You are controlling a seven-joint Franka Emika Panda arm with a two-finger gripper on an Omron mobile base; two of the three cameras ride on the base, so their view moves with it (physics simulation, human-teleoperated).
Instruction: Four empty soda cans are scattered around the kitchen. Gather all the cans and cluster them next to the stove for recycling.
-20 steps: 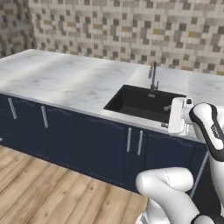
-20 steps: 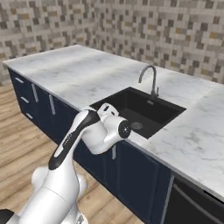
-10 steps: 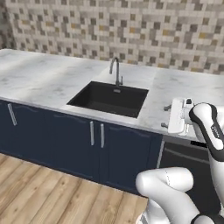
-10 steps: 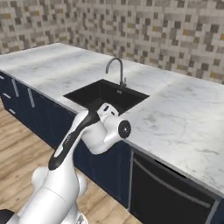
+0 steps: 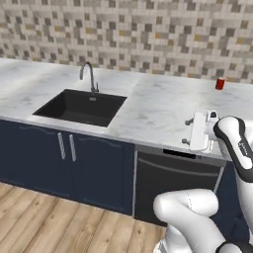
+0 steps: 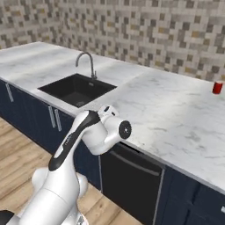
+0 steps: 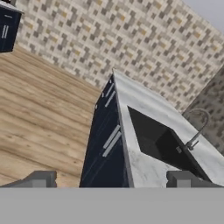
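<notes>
One red soda can (image 5: 220, 84) stands upright at the back of the white marble counter, near the tiled wall, far right; it is also the red soda can (image 6: 216, 87) in the right base view. My gripper (image 5: 187, 131) hangs folded in front of the counter edge, well short of the can and pointing left. In the hand view the gripper (image 7: 111, 181) is open, with nothing between its fingertips (image 7: 40, 179). The stove is out of view.
A black sink (image 5: 79, 106) with a curved faucet (image 5: 89, 76) is set in the counter (image 5: 158, 106) to the left. Navy cabinet doors (image 5: 64, 158) and a dark dishwasher front (image 5: 173, 180) run below. Wood plank floor (image 5: 44, 222) lies in front.
The whole picture has slid left, so the base has driven right along the counter. The sink now sits at the left and the red can has come into view. The arm's pose is unchanged.
</notes>
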